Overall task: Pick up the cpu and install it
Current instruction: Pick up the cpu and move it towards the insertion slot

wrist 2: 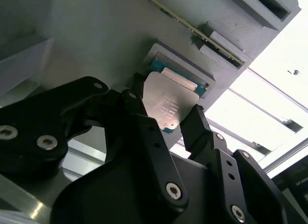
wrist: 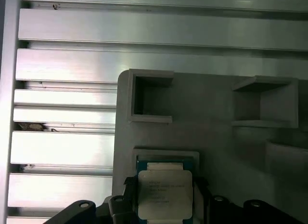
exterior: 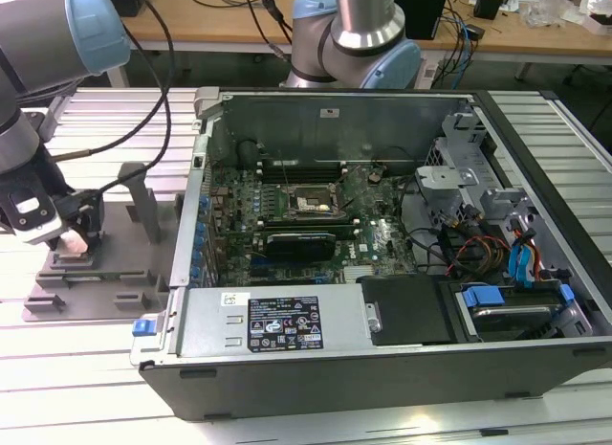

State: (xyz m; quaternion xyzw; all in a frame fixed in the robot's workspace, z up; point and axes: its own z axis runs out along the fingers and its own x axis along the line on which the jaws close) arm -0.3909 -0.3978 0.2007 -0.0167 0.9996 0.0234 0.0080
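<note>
In both wrist views the cpu sits between the fingers, closely flanked by them. The exterior view adds grey fixture posts beside the gripper, with the computer case well apart.

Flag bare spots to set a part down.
Free: ribbed aluminium table between grey plastic fixture tray and the exterior view's lower edge; also the strip past the open black computer case on that view's right. Crowded: tray, case interior.

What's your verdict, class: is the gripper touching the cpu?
Cannot tell: in both wrist views the gripper closely flanks the cpu, showing neither clear contact nor gap.
</note>
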